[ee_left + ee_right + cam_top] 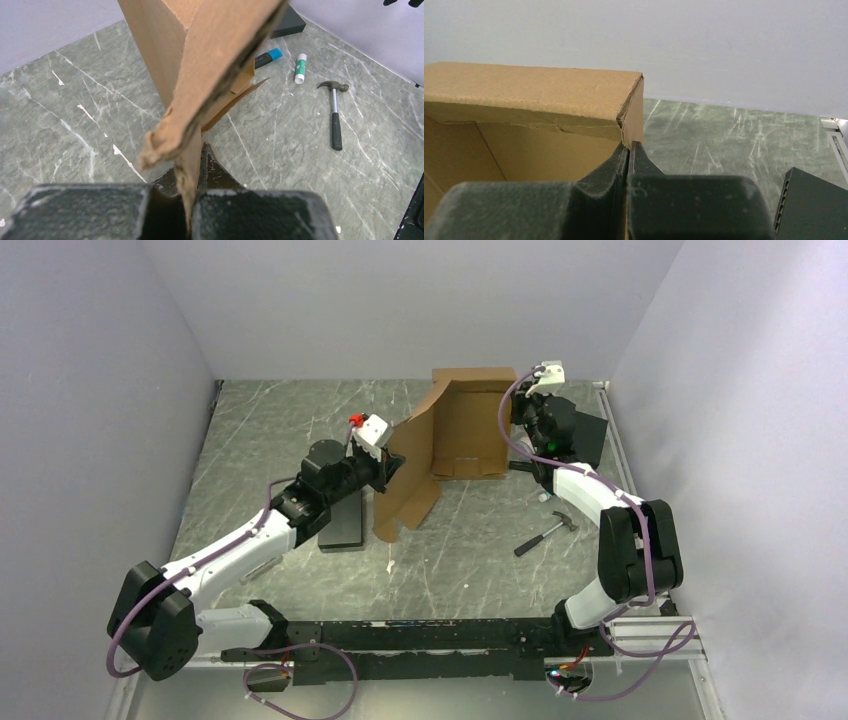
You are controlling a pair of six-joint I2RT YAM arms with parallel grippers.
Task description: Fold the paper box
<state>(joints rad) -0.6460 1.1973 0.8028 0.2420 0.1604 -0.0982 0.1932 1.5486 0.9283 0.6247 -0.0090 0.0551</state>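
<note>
paper box [465, 425] sits half-erected near the far edge of the counter [290, 420], right of centre, with its back panel upright and its left flap trailing toward the near edge. The left gripper [192, 170] has its jaws pinching that flap's thin edge, and the right gripper [628, 150] has its jaws pressed together on the upper corner of the right wall. It looks like light corrugated board: stiff across panels, hinging easily at scores, frayed at the edge and likely to crush under point load. I'd grip panel edges close to a crease, not flap tips, since it may slide on the smooth counter.
</note>
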